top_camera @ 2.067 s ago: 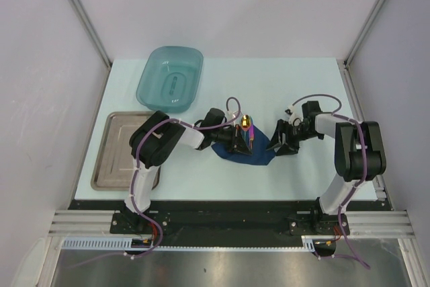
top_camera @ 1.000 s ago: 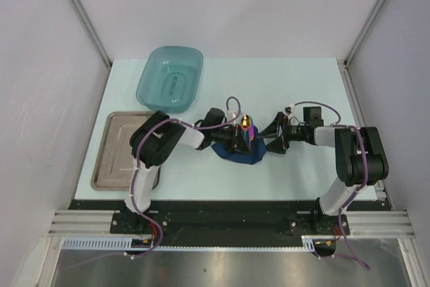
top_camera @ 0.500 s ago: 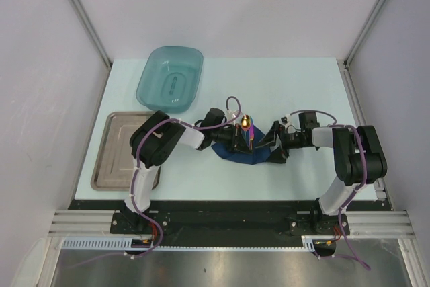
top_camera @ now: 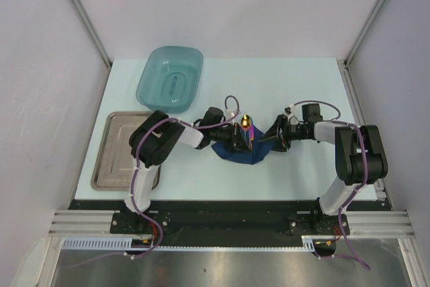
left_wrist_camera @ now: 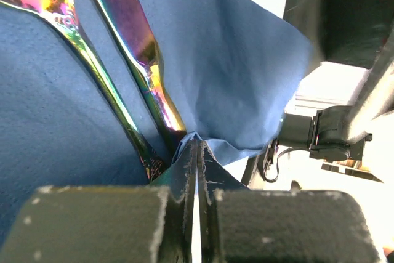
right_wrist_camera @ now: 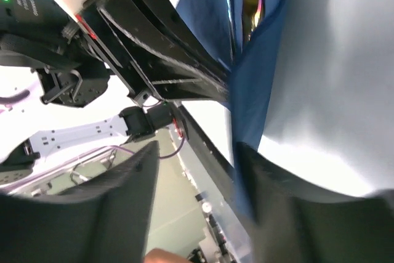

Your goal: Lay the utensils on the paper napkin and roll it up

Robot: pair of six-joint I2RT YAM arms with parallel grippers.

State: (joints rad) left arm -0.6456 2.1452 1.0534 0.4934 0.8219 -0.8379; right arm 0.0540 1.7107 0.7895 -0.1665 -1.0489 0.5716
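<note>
The pale worktop (top_camera: 302,92) carries a metal tray (top_camera: 114,146) at its left edge and a teal tub (top_camera: 170,78) behind the tray; neither has moved. The dark blue napkin (top_camera: 236,154) lies at mid-worktop between the two arms. Two seconds ago its right side was spread flat toward the right arm; that side is now lifted and drawn in, so the sheet covers less of the worktop. The left tool (left_wrist_camera: 195,152) is unchanged in position, its jaws pressed together on an edge of the napkin. The right tool (top_camera: 271,138), formerly at the sheet's right edge, has closed in and now sits at the raised right edge, slightly higher than half a second ago. Its jaws stand apart, with the napkin edge running along one finger. The utensils (left_wrist_camera: 146,60) lie side by side on the napkin, gold spoon bowl toward the rear.
</note>
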